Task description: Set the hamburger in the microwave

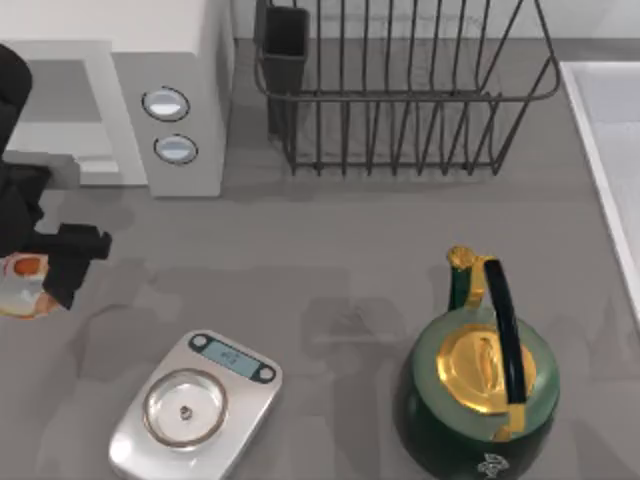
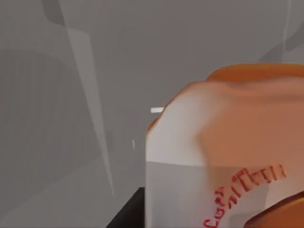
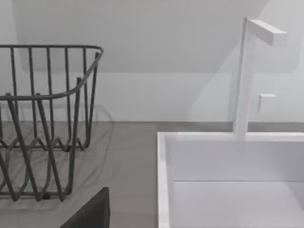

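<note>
The hamburger (image 1: 18, 288), a small white lump with orange patches, sits at the table's far left edge, in front of the microwave (image 1: 170, 60). My left gripper (image 1: 50, 275) is shut on it, its black fingers covering part of the bun. In the left wrist view the hamburger (image 2: 228, 156) looms very close, with red lettering on its wrapper. The microwave's grey cavity (image 1: 55, 120) lies just behind my left arm, beside two round knobs (image 1: 166, 104). A dark part of my right gripper (image 3: 90, 213) shows near the dish rack and sink.
A silver kitchen scale (image 1: 195, 405) stands front left of centre. A dark green and gold kettle (image 1: 480, 390) stands front right. A wire dish rack (image 1: 400, 90) lines the back, and a white sink (image 1: 610, 150) with a faucet (image 3: 247, 76) fills the right side.
</note>
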{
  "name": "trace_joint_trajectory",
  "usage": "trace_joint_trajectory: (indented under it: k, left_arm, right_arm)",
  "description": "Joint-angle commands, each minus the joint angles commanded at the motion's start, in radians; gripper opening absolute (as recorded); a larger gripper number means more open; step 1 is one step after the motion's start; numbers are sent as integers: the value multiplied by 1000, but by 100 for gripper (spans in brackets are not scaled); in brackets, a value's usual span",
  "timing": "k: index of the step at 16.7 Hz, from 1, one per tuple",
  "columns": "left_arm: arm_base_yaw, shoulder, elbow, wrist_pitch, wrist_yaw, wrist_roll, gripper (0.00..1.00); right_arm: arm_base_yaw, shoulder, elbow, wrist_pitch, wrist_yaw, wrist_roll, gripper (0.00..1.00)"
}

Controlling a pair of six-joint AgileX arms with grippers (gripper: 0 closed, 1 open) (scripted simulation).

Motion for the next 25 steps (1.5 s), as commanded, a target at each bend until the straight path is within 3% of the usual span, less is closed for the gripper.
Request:
trace_joint_trajectory:
  k: [7,13,18,25]
  left_arm:
    - [0,-31,84,-102,-2,-1,0]
    - [17,11,67,6,21,6,0]
    - [67,114,20,371,81,14,0]
    - [174,260,-98,1218,166,17,0]
  right_arm:
    - [0,0,0,0,0,0,100]
    - [0,0,0,0,0,0,100]
    - [0,0,0,0,0,0,100]
    - [0,0,0,0,0,0,100]
